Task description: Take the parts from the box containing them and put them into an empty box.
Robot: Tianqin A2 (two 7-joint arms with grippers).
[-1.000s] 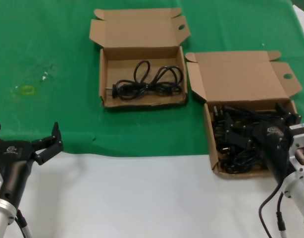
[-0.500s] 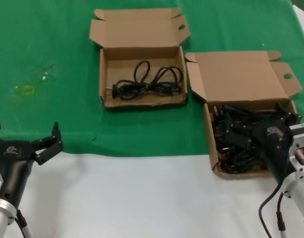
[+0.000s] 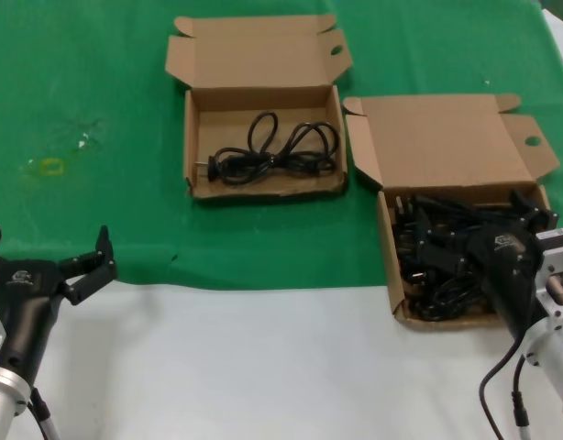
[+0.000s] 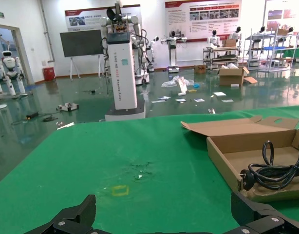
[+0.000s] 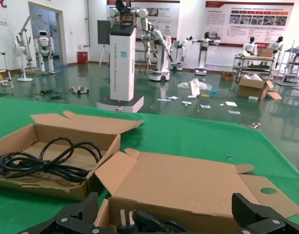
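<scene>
The squarish tall-lidded box (image 3: 447, 137) stands at the right and holds a pile of several black cords (image 3: 442, 295). My right gripper (image 3: 479, 229) is open and low over this pile, holding nothing; its wrist view shows a plug with prongs (image 5: 140, 222) just below the gripper (image 5: 164, 202) and the lid (image 5: 188, 185) behind. The wider short-lidded box (image 3: 263, 190) stands at the back centre with one looped cord (image 3: 268, 156) in it. My left gripper (image 3: 48, 234) is open and empty at the front left, far from both boxes.
A green cloth (image 3: 98, 92) covers the far half of the table; the near half is white (image 3: 263, 367). A small yellow square mark (image 3: 50, 167) lies on the cloth at the left. The left wrist view shows the wide box (image 4: 227, 156) and its cord (image 4: 276, 173).
</scene>
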